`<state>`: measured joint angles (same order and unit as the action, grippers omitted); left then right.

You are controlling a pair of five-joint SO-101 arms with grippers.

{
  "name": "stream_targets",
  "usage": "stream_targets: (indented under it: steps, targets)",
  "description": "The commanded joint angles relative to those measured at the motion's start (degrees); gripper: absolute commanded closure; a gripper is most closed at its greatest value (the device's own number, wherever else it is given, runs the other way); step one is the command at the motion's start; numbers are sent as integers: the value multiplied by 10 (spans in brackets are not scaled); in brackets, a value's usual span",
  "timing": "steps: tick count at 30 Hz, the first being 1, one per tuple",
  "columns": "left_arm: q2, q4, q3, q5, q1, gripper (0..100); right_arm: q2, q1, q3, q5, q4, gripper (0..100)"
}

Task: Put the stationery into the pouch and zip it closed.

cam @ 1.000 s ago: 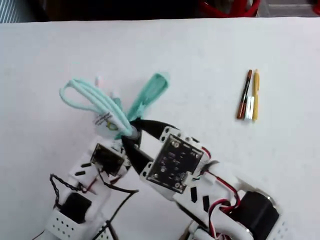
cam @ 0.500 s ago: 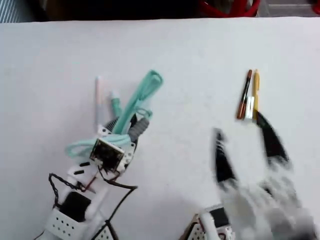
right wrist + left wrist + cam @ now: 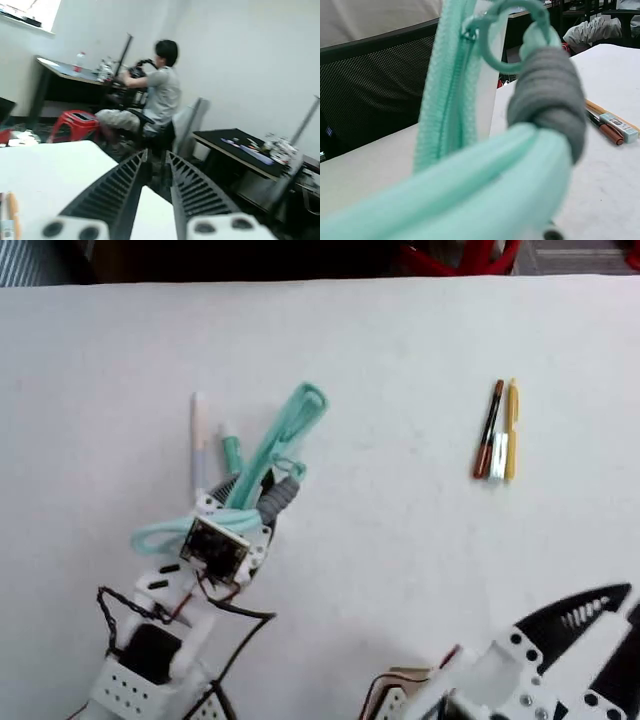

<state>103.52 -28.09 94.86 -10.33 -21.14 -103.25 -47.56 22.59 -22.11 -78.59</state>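
Pouch [image 3: 292, 422] dangles crumpled at centre-left of the high view, clenched in my left gripper [image 3: 252, 494]. My right gripper [image 3: 615, 630], lower right, is nearly shut and empty, well apart from the brown and yellow pens [image 3: 496, 430]. The mouth looks folded flat, so I fear pens would snag or slide past.

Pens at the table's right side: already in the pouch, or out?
Out. The brown pen and yellow pen lie side by side on the table, apart from the mint pouch held in the left pincer.
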Motion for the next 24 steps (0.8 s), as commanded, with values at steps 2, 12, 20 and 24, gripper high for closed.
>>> stream_targets:
  steps: [2, 12, 20, 24]
  targets:
    - [8, -1, -7, -4, 6, 977, 1, -145, -8, 3, 15, 960]
    - [8, -3, -4, -4, 3, 977, -1, -160, -9, 4, -12, 964]
    - [8, 2, 6, -4, 2, 977, 0, 18, -11, 47, 11, 981]
    - [8, 3, 11, -4, 1, 977, 4, 100, 7, 51, 36, 981]
